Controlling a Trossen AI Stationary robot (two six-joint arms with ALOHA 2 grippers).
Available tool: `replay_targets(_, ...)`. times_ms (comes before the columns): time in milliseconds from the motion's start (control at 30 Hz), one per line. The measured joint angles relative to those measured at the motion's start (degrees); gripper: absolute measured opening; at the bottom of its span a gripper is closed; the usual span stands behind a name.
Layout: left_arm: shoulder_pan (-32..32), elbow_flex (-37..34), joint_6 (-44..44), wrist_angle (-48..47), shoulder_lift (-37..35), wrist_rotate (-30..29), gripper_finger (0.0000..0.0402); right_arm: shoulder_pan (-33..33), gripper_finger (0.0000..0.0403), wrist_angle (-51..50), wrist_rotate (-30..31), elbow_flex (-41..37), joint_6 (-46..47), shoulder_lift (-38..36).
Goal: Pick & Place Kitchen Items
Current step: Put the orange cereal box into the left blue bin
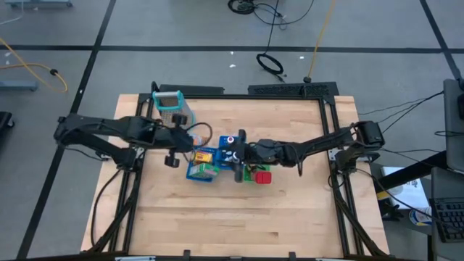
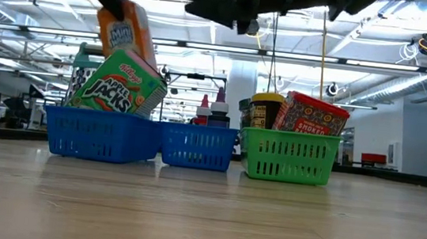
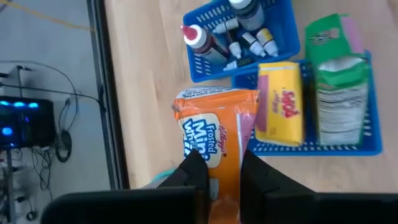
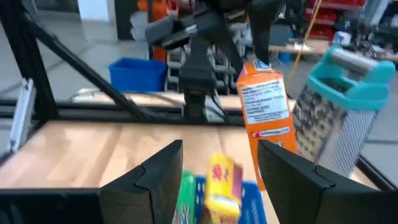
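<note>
Left wrist | orange packet (image 3: 217, 134) pinched in left tool (image 3: 222, 174)

Orange Frosted Mini-Wheats packet (image 3: 214, 134) with white panel; yellow box (image 3: 281, 104), red lettering; green Apple Jacks pouch (image 2: 119, 82); blue baskets (image 2: 100, 136); green basket (image 2: 286, 160).

We note two matte black arms: the left arm (image 1: 109, 132) and the right arm (image 1: 319, 145), each built of slim tubular links joined by bulkier rounded joint housings. A thin dark cable loops beside the left arm's wrist block, just behind its fingers. The left gripper (image 3: 217, 177) has two flat, angular black fingers (image 3: 193, 174) with bevelled tips. The right gripper (image 4: 217, 174) carries two broad black fingers (image 4: 155, 171), wedge-shaped, with smooth, faintly glossy inner faces. Behind the fingers each wrist ends in a squared black carriage. We see no legible markings or screws.
</note>
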Motion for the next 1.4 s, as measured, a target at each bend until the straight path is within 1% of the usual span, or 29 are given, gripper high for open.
replay_targets(100,1.84,0.00,0.51,1.63,2.72,1.33,0.0028,0.56,0.0199,-3.65,1.49,-0.03,0.00,-1.71)
replay_targets(167,3.17,0.00,2.02,3.36,4.52,3.97,0.0028,0.97,0.0199,-6.22,1.94,-0.01,0.00,-2.87)
replay_targets(300,5.04,0.00,2.80,5.19,7.57,6.63,0.0053,1.83,0.0199,-9.65,4.10,-0.01,-0.01,-4.04)
replay_targets(433,6.20,0.00,2.81,4.49,10.06,12.36,0.0065,2.15,0.0199,-11.75,4.31,-0.01,-0.14,-4.55)
replay_targets(533,6.65,0.00,3.00,4.80,10.53,15.27,0.0053,2.12,0.0199,-12.77,4.29,-0.01,-0.04,-4.42)
replay_targets(633,7.43,0.00,3.85,4.90,10.63,16.15,0.0034,2.11,0.0199,-13.03,4.30,-0.01,-0.09,-4.49)
replay_targets(700,8.11,0.00,4.07,4.87,10.63,17.28,0.0028,2.11,0.0199,-13.81,4.28,-0.01,0.00,-4.49)
replay_targets(800,9.33,0.00,3.79,4.76,10.63,18.24,0.0033,2.11,0.0199,-13.93,4.28,-0.01,-0.04,-4.49)
replay_targets(933,10.92,0.00,4.13,4.67,10.63,18.53,0.0063,2.11,0.0199,-14.15,4.28,-0.01,-0.13,-4.49)
replay_targets(1000,11.67,0.00,5.20,4.67,10.63,20.26,0.0068,2.11,0.0199,-14.46,4.28,-0.01,-0.13,-4.49)
replay_targets(1133,13.23,0.00,5.73,4.66,10.63,24.33,0.0049,2.11,0.0199,-15.22,4.28,-0.01,-0.15,-4.49)
replay_targets(1267,14.47,0.00,6.38,4.65,10.63,26.36,0.0028,2.11,0.0199,-15.12,4.28,-0.01,-0.15,-4.49)
replay_targets(1333,14.86,0.00,6.50,4.68,10.63,26.42,0.0028,2.11,0.0199,-15.13,4.27,-0.01,-0.17,-4.49)
replay_targets(1400,15.18,0.00,6.08,4.68,10.63,26.44,0.0038,2.11,0.0199,-15.10,4.27,-0.01,-0.16,-4.49)
